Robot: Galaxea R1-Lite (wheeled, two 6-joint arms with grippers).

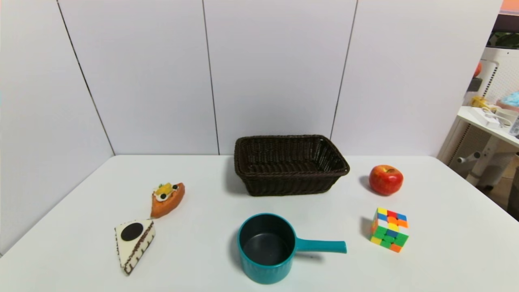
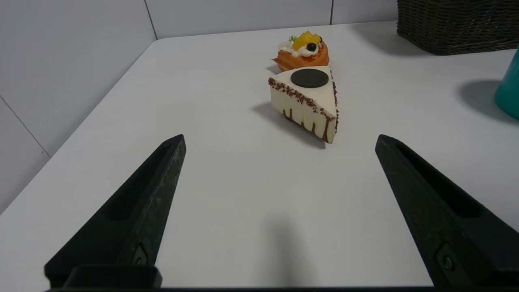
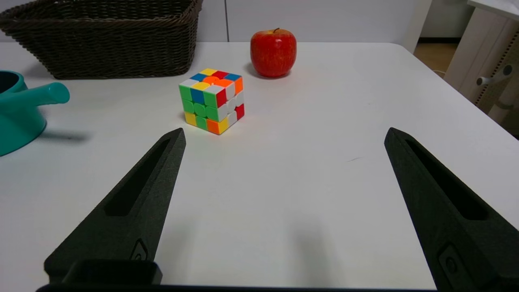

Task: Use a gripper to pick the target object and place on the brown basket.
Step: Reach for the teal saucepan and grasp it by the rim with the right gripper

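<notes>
The teal saucepan [image 1: 265,248] stands at the table's front centre, its handle [image 1: 322,245] pointing right; it also shows in the right wrist view [image 3: 18,111] and at the edge of the left wrist view [image 2: 509,91]. The brown wicker basket [image 1: 290,166] stands behind it, empty, and shows in the right wrist view [image 3: 105,38] and the left wrist view [image 2: 458,26]. Neither gripper shows in the head view. My left gripper [image 2: 279,140] is open and empty above the table's front left. My right gripper [image 3: 284,134] is open and empty above the front right.
A red apple [image 1: 385,179] and a multicoloured puzzle cube [image 1: 389,229] sit on the right. An orange fruit tart [image 1: 167,198] and a white cake slice [image 1: 134,243] lie on the left. White wall panels stand behind the white table [image 1: 446,243].
</notes>
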